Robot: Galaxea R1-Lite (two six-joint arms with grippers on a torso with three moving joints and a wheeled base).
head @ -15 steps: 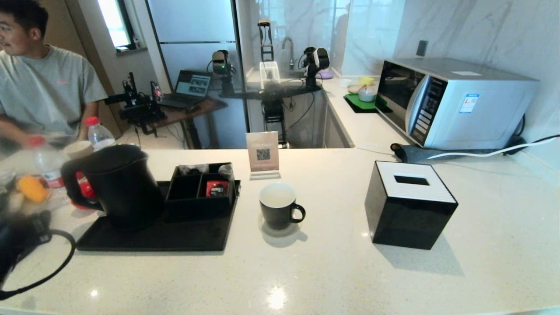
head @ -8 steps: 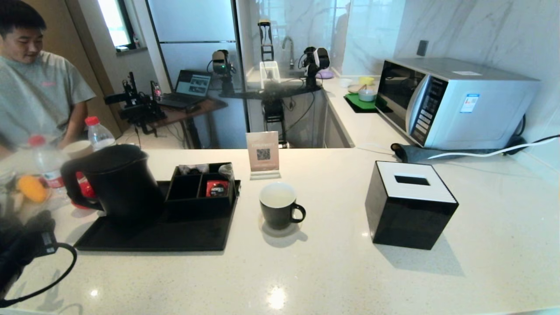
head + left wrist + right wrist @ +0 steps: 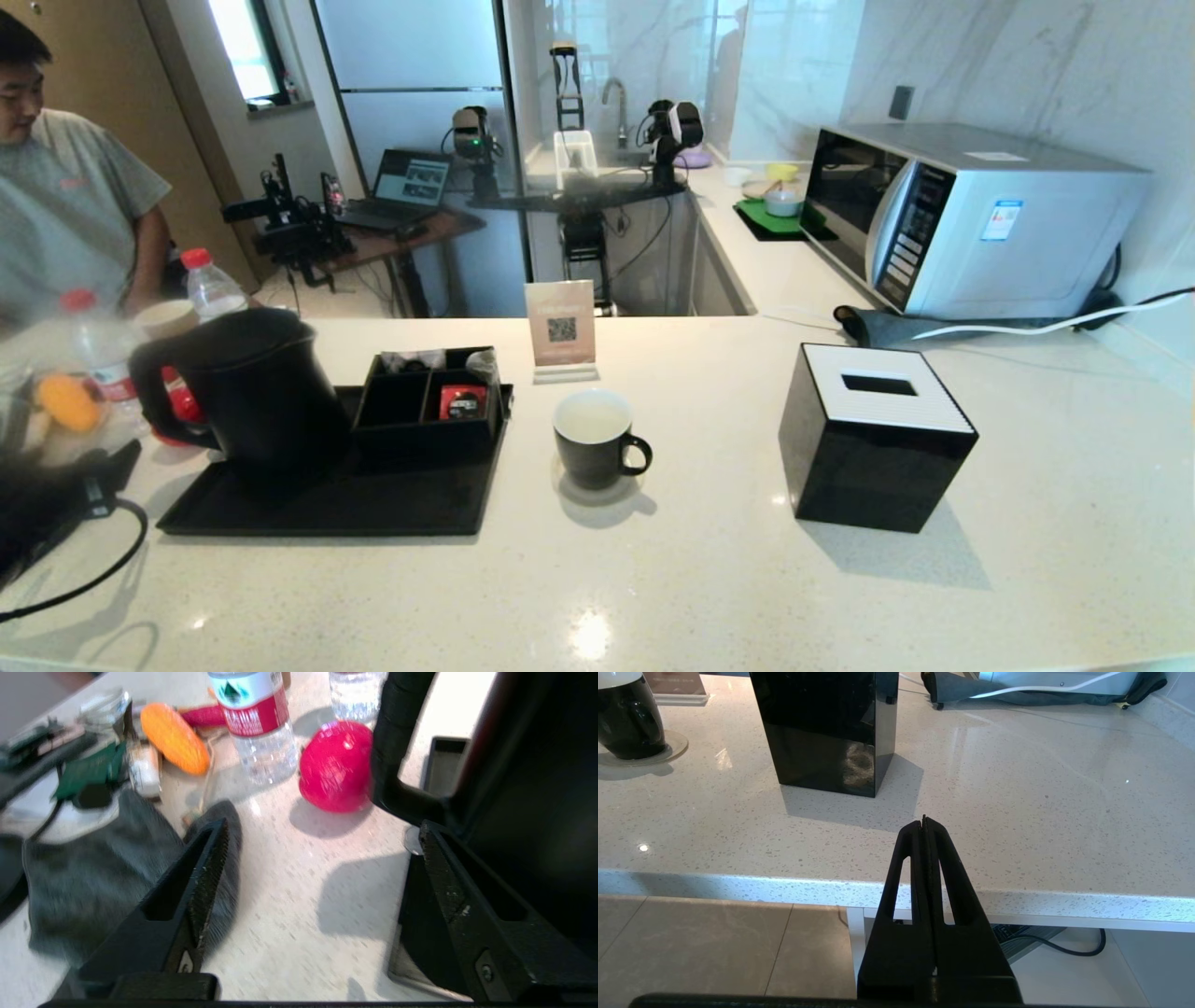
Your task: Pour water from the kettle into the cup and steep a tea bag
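Observation:
The matte black kettle (image 3: 247, 392) stands upright on a black tray (image 3: 327, 509) at the left, its loop handle (image 3: 397, 756) facing my left gripper. My left gripper (image 3: 322, 840) hovers low over the counter just short of the handle, open and empty, and shows as a dark shape (image 3: 117, 459) in the head view. The black mug (image 3: 594, 439) sits on a coaster in the middle; I cannot tell whether its white inside holds water. My right gripper (image 3: 924, 820) is shut and empty, level with the counter's front edge and out of the head view.
A black organizer box (image 3: 434, 401) with a red packet (image 3: 462, 403) shares the tray. Water bottles (image 3: 257, 723), a red ball-like thing (image 3: 336, 765), an orange item (image 3: 175, 737) and a grey cloth (image 3: 107, 877) crowd the left. A black tissue box (image 3: 878, 434) and microwave (image 3: 971, 219) stand on the right.
My left gripper has shifted down and right, closer to the kettle's handle. The person at the far left has moved further out of view. Kettle and mug have not moved.

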